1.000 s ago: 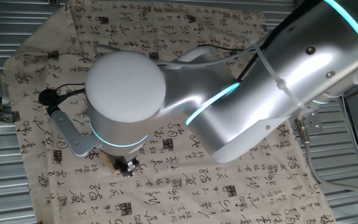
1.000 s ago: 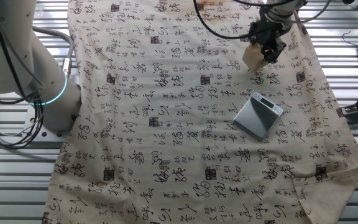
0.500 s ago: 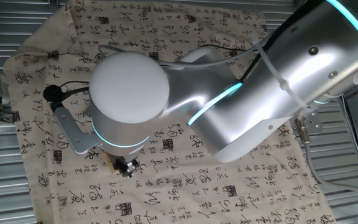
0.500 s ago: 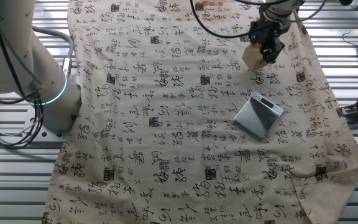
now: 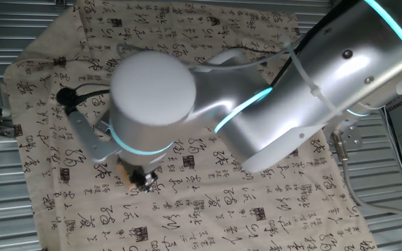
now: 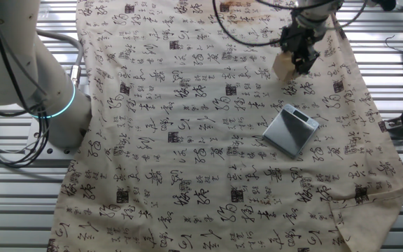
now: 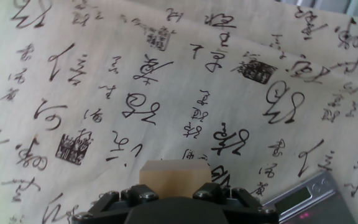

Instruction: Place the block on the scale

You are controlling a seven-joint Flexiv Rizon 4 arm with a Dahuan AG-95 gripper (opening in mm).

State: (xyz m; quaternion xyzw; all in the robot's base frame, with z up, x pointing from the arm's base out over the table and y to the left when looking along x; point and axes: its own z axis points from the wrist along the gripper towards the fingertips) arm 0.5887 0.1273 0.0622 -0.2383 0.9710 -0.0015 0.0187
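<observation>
Hand view: small light tan wooden cube (image 7: 168, 178) clamped in the hand (image 7: 169, 198), above the calligraphy-printed cloth (image 7: 135, 81) on the table.
Since the earlier frames the arm has swung slightly; the hand (image 6: 298, 52) holds the cube (image 6: 283, 65) near the table's far right edge, apart from the flat silver square scale (image 6: 290, 130).

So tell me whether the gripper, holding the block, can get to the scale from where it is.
Probably yes. The gripper is shut on the block, raised over the cloth, and the scale lies uncovered nearby with nothing between them.
</observation>
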